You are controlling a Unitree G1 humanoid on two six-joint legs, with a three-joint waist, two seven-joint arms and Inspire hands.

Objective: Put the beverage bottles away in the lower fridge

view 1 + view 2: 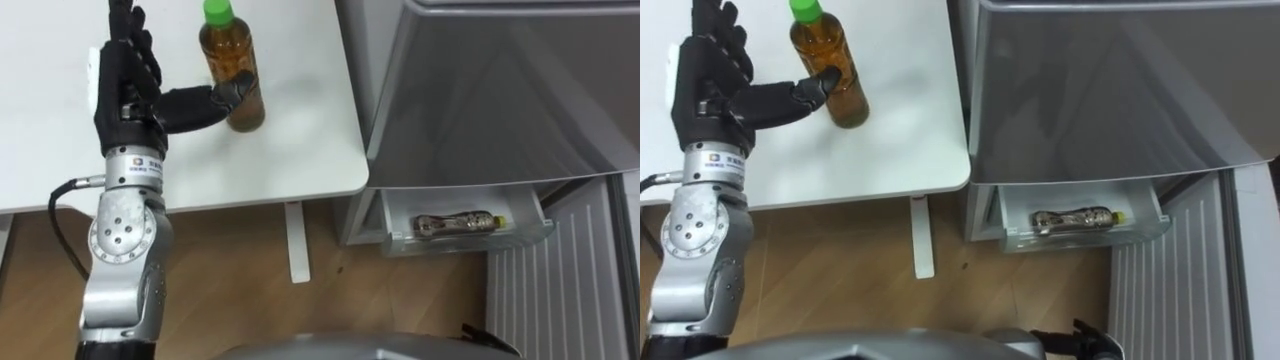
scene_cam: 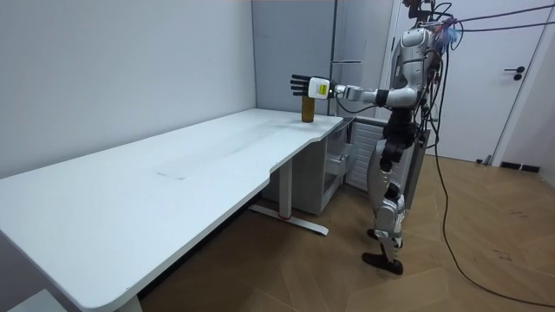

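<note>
Reaching for tea bottle [image 1: 230,70] | left hand [image 1: 125,85] fingers [image 1: 135,50] straight | white table [image 1: 300,150]

Long white desk [image 2: 130,191] against grey wall [image 2: 113,69] — wood floor [image 2: 303,277], white door [image 2: 520,113] behind.

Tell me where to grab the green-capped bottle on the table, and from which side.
Round the straight mid-body of the green-capped amber plastic bottle, from its left: it stands upright, and the open left hand is beside it, thumb not yet touching.
</note>
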